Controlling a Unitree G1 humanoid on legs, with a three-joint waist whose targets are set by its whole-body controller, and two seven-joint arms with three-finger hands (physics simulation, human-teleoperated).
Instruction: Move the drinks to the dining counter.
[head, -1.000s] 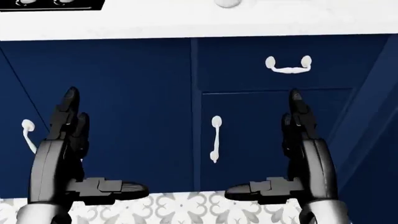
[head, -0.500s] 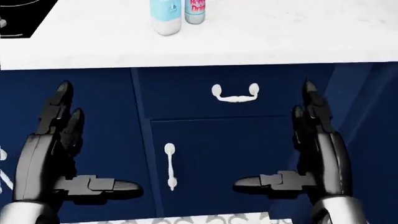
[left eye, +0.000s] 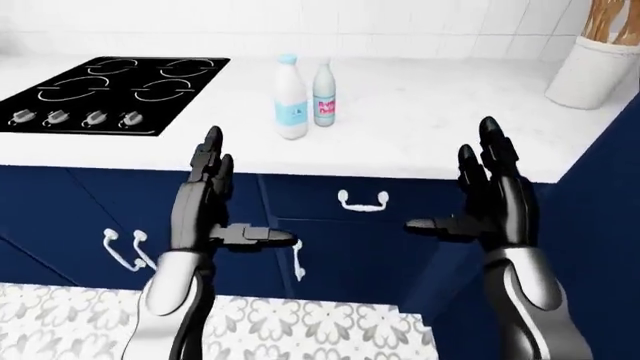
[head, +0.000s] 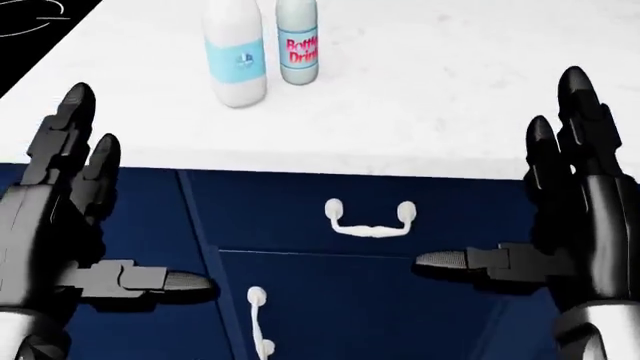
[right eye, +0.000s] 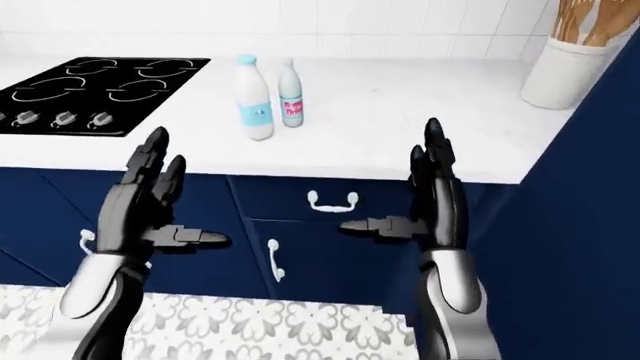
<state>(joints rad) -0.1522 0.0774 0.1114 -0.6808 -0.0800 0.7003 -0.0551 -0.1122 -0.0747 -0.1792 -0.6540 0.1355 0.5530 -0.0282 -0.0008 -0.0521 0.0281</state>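
Two drinks stand side by side on the white counter (left eye: 420, 127): a white milk bottle (left eye: 291, 97) with a blue label, and a smaller grey bottle (left eye: 324, 95) with a pink-lettered label to its right. The head view shows the same milk bottle (head: 235, 54) and small bottle (head: 298, 43) near the top. My left hand (left eye: 225, 195) and right hand (left eye: 468, 191) hang open below the counter's edge, fingers up and thumbs pointing inward. Neither touches a bottle.
A black stove top (left eye: 110, 94) with knobs lies at the counter's left. A white jar with wooden utensils (left eye: 600, 64) stands at the upper right. Navy cabinets with white handles (left eye: 362, 202) sit under the counter. A dark blue panel (left eye: 610, 225) rises at right, patterned floor (left eye: 300, 330) below.
The camera has tilted up: cabinets and drawer handle slid down the head view, and the counter with both bottles came into sight. Both hands stay open, now filling more of the view.
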